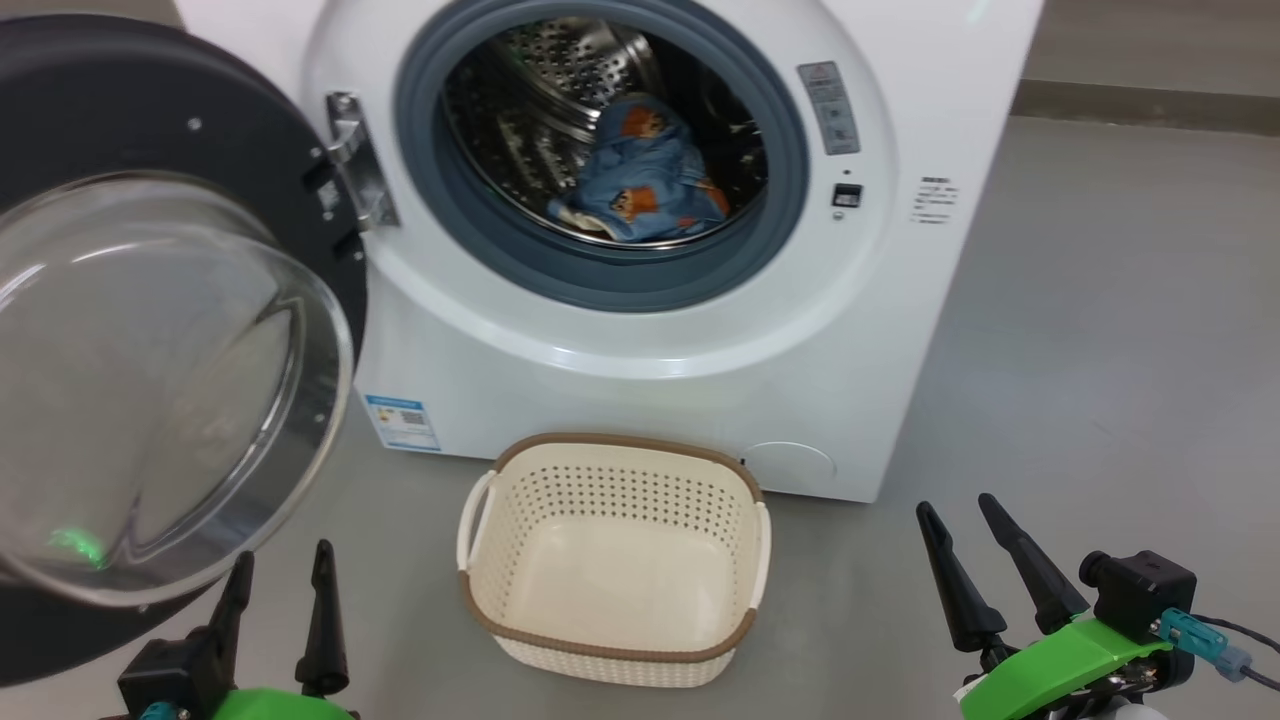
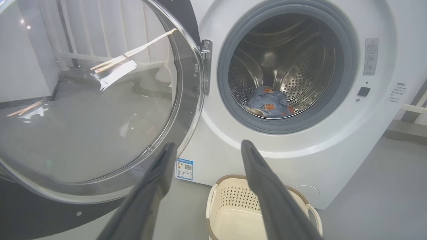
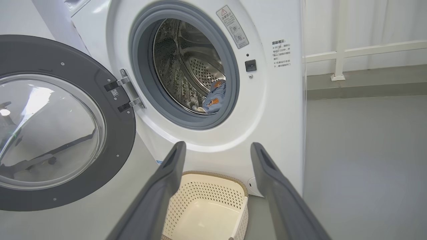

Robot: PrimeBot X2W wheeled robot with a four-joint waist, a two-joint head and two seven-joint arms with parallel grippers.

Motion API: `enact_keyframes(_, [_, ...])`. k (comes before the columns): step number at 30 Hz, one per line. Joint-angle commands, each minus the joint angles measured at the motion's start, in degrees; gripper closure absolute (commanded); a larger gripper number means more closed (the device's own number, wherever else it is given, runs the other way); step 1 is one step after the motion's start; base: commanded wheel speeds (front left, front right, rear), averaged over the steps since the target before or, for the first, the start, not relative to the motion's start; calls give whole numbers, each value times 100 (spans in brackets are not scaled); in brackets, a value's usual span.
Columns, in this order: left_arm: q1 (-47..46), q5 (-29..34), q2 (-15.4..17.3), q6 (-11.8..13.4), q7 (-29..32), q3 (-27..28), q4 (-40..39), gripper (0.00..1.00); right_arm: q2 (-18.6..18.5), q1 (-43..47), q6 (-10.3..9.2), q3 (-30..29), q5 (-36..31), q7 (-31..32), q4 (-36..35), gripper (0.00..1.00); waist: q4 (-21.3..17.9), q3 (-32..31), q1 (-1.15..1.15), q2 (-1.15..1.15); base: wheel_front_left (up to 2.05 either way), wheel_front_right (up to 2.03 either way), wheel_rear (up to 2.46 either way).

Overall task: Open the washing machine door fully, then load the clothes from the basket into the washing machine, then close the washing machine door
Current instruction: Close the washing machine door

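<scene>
Load step looks done: clothes [image 1: 640, 178] sit inside the washing machine [image 1: 640, 400], basket [image 1: 612, 442] on the floor is empty, left gripper [image 1: 284, 555] and right gripper [image 1: 953, 505] are spread and empty; next, push the swung-out washing machine door [image 1: 150, 90] shut.

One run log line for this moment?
door open | clothes in drum | basket empty | left gripper open | right gripper open

The left end effector [image 1: 284, 552] sits low at the robot's left, its two dark fingers [image 1: 322, 620] spread apart, pointing up and holding nothing. The right end effector [image 1: 954, 504] (on a green wrist [image 1: 1060, 660]) is likewise parted and empty, leaning slightly leftward.
</scene>
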Motion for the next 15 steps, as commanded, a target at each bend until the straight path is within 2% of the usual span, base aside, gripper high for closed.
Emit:
enact_keyframes(1, [-88, 63, 105, 64, -30, 201, -142, 0, -52, -39, 48, 119, 73, -45, -108, 0, 315, -39, 0, 0, 0, 0, 0])
enact_keyframes(15, [-52, 280, 76, 332, -30, 220, -198, 0, -28, 0, 48, 214, 136, -45, -62, 0, 1218, -121, 0, 0, 0, 0, 0])
